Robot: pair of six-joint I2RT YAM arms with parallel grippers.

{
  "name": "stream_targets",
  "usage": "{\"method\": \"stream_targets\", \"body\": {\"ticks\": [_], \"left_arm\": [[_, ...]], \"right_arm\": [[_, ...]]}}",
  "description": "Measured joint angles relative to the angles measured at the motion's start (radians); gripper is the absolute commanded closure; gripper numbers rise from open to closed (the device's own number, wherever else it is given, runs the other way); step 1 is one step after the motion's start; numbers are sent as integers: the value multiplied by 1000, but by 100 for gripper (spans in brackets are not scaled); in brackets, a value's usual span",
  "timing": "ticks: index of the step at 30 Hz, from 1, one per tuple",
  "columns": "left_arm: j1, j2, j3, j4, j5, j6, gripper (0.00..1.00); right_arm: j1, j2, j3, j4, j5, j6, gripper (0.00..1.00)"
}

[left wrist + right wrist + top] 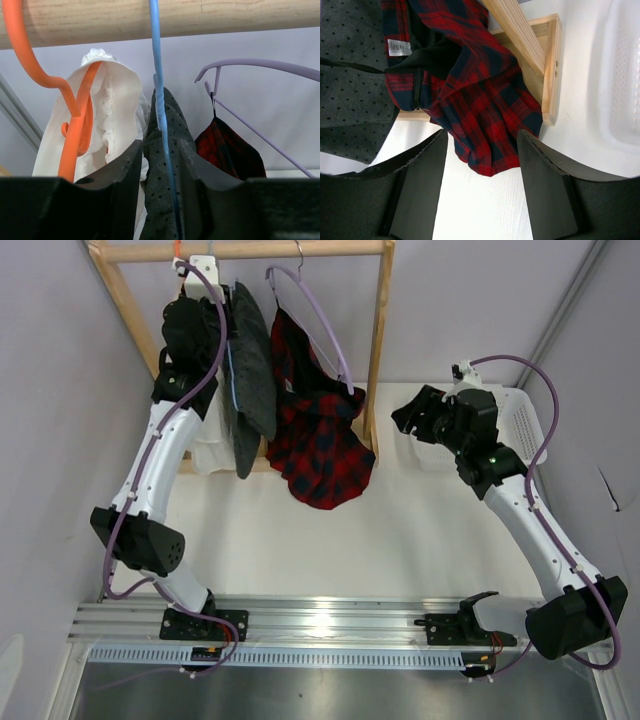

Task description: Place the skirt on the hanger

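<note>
Right claw (480, 140) over white table (485, 210)

I get bright, even overhead light. A white glare patch sits on the ribbed silver metal rail (320, 618). The red-and-black plaid garment (320, 440) casts a faint shadow on the white counter (420, 530). Both wrist views show cloth weave crisply.
</note>
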Motion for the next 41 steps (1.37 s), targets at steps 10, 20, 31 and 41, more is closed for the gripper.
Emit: {"method": "stream_targets", "body": {"ticks": [10, 20, 31, 41], "left_arm": [[0, -65, 7, -92, 43, -20, 28], [-1, -359, -122, -172, 141, -110, 23], [-168, -844, -838, -122, 280, -247, 24], [-197, -995, -1128, -166, 327, -313, 25]], "right_arm": [[0, 0, 0, -2, 0, 0, 34], [-80, -1, 0, -31, -98, 4, 19], [-93, -116, -58, -147, -83, -2, 13], [-93, -243, -163, -181, -48, 1, 13]]}}
